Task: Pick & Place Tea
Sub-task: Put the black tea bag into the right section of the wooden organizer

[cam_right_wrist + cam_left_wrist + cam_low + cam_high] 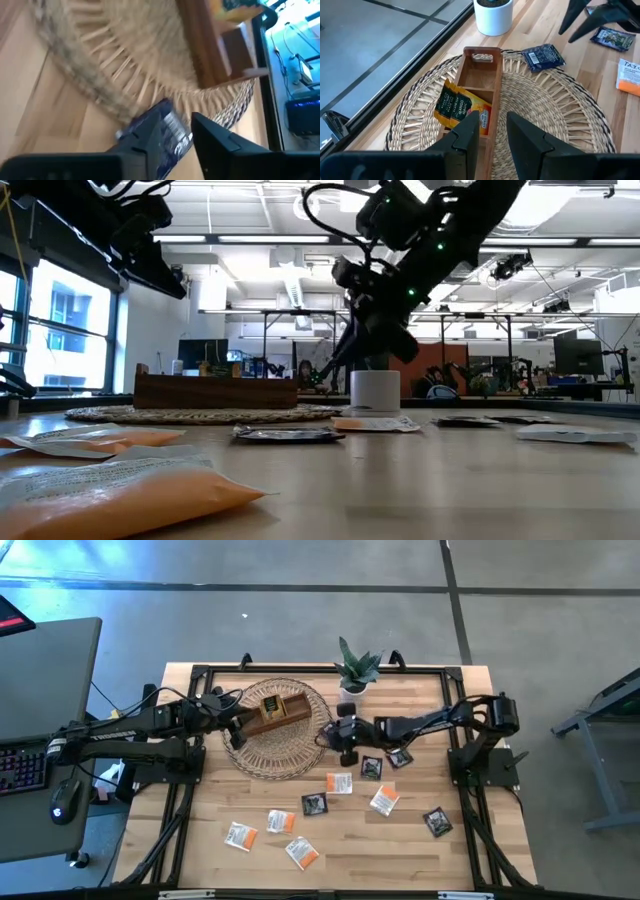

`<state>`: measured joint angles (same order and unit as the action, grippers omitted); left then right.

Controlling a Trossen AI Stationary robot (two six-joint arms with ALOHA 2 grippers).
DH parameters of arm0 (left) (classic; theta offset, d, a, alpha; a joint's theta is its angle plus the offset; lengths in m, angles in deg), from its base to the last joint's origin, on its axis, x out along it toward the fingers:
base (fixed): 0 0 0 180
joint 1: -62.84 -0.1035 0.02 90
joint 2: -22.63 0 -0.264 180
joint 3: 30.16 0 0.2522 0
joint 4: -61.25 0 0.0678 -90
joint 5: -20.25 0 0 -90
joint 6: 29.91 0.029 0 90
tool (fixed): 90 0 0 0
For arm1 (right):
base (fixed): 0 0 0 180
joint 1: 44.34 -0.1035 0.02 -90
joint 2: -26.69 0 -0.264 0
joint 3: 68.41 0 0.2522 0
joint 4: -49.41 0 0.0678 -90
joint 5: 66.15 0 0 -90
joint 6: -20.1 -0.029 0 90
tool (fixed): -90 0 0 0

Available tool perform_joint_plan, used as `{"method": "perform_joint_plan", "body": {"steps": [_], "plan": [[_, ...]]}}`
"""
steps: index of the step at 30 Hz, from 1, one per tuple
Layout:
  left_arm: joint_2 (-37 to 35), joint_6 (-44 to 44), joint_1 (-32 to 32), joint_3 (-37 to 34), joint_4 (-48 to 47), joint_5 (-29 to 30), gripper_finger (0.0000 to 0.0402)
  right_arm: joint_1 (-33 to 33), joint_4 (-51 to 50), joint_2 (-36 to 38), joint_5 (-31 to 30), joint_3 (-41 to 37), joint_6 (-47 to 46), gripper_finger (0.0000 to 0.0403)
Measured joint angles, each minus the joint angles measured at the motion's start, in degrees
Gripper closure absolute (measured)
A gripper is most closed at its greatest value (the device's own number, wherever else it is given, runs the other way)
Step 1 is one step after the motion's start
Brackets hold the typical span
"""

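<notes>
Looking straight down, we see the right gripper (343, 738) hanging at the right edge of the round woven mat (262, 762), beside the white pot of the small plant (354, 675). Its own wrist camera shows a dark sachet (167, 131) beyond the two fingers (212, 137), lying partly on the mat's rim and partly on the wooden table (420, 850); the jaws stand a little apart above it, with nothing between them. The left gripper (492, 131) hovers over the brown wooden tray (480, 80) that sits in the middle of the mat, its fingers parted by a narrow gap with nothing between them. In the tray's middle compartment two sachets lean together, a green-labelled one (451, 102) and an orange one (477, 111), and the far end compartment is empty. From the left wrist we also see that same dark sachet resting on the mat's edge near the pot. The remaining tea lies scattered flat on the table in front of the mat: orange-and-white sachets (240, 836) toward the near edge, and dark sachets (436, 822) mixed among them, several just beside the right gripper.
</notes>
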<state>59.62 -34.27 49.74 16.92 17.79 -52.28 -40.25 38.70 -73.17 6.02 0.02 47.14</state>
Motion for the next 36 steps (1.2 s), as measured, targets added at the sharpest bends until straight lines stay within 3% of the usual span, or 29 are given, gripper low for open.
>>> {"method": "perform_joint_plan", "body": {"steps": [6, 12, 18, 25, 31, 36], "plan": [[-0.02, -1.08, 0.02, 0.00, 0.00, -0.36, 0.0305, -1.85, -10.79, 0.00, -2.58, -1.01, -3.29, 0.0246], [0.00, -1.99, 0.01, 0.00, 0.02, -0.43, 0.0305, -0.05, -4.73, -0.31, -2.64, -4.50, -2.53, 0.0230], [0.00, -3.42, 0.02, 0.00, -0.02, -0.46, 0.0305, 2.68, -0.92, -4.62, 1.71, -4.59, 1.80, 0.0229], [-0.01, -3.43, 0.00, 0.00, 0.03, -0.32, 0.0305, 3.40, 4.59, -7.15, -2.55, -4.11, 5.62, 0.0229], [-0.02, -3.43, 0.00, 0.00, 0.04, -0.17, 0.0305, 7.21, 6.52, -8.01, 4.83, -4.11, 6.76, 0.0242], [0.00, -3.43, 0.00, 0.00, 0.00, -0.04, 0.0305, 8.63, 12.14, -10.93, 6.26, -4.00, 11.18, 0.0280]]}}
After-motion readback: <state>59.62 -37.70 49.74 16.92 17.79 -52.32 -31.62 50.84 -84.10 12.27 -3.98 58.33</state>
